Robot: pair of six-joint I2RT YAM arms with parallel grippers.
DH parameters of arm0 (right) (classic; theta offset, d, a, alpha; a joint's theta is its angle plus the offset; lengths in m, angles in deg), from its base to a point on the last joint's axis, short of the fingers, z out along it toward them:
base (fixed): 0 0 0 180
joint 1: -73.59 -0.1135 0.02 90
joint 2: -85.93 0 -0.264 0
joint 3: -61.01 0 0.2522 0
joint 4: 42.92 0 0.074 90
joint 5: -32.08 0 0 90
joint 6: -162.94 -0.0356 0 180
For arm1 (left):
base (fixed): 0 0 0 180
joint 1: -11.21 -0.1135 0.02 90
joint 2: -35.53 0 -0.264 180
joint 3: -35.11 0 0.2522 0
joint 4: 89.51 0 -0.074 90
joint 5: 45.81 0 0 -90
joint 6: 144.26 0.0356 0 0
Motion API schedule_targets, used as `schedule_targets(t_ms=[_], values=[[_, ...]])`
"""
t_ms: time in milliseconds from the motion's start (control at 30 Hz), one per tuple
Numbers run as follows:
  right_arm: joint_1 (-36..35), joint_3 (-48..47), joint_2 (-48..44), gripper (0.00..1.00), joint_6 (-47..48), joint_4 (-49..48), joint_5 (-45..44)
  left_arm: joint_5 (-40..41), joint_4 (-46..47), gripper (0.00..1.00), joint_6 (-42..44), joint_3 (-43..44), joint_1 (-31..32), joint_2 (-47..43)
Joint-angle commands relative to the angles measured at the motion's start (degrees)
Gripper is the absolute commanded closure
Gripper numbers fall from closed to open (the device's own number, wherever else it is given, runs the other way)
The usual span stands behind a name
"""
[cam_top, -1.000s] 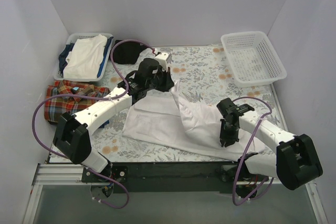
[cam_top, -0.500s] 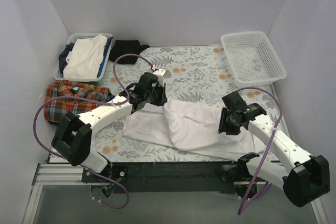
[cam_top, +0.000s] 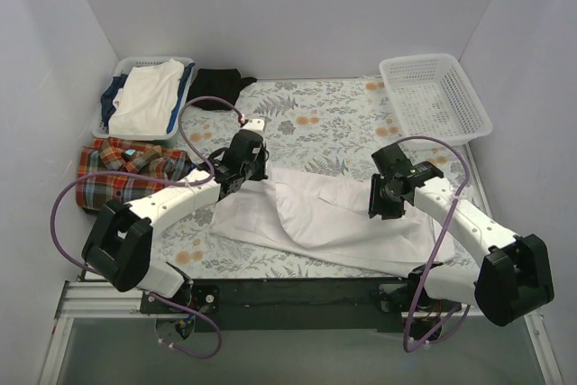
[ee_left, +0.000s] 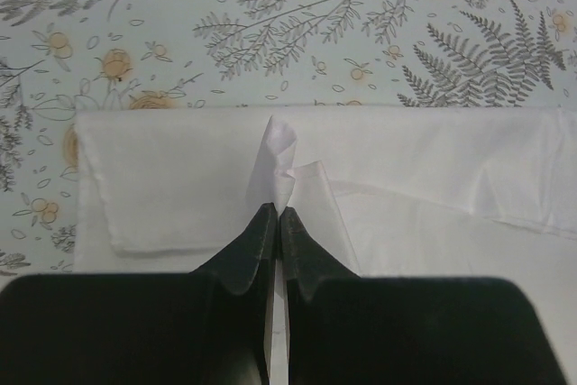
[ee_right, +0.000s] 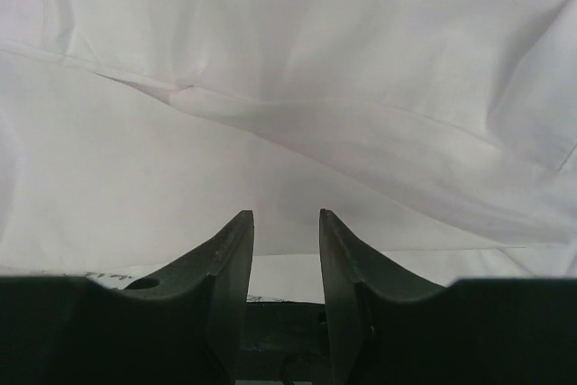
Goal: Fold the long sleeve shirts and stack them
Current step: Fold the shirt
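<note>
The white shirt [cam_top: 315,215] lies spread across the near middle of the table, partly folded. My left gripper [cam_top: 256,172] is at its far left edge, shut on a small peak of white fabric [ee_left: 276,152] that stands up over the flat shirt [ee_left: 171,182]. My right gripper [cam_top: 383,207] is open and empty, low over the shirt's right part; in the right wrist view the open gripper [ee_right: 286,219] has only white cloth [ee_right: 270,78] ahead of it. The plaid shirt [cam_top: 115,170] lies crumpled at the table's left edge.
A tray [cam_top: 120,68] at the back left holds folded white and blue clothes. A small black garment [cam_top: 216,87] lies beside it. An empty white basket [cam_top: 435,101] stands at the back right. The floral tablecloth [cam_top: 334,123] shows behind the shirt.
My left gripper has come toward the near left with the fabric, and the raised flap now stands up only in a small peak over the shirt. My right gripper has moved away from the near edge and a little left.
</note>
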Motion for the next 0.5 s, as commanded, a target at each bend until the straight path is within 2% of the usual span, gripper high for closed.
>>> schedule_targets(t_ms=[0,300,467], values=[[0.3,-3.8,1.9,0.57,1.6,-1.9,-1.8,6.1,0.4,1.0,-1.5,-1.6,-1.6,-5.7],[0.4,-0.6,7.3,0.59,-0.4,-1.9,-1.4,2.3,0.7,0.98,-2.8,-4.3,-2.1,-7.1],[0.4,2.1,9.2,0.6,-1.8,-1.9,-0.2,-0.8,1.3,0.99,-2.4,-5.6,-2.1,-13.8]])
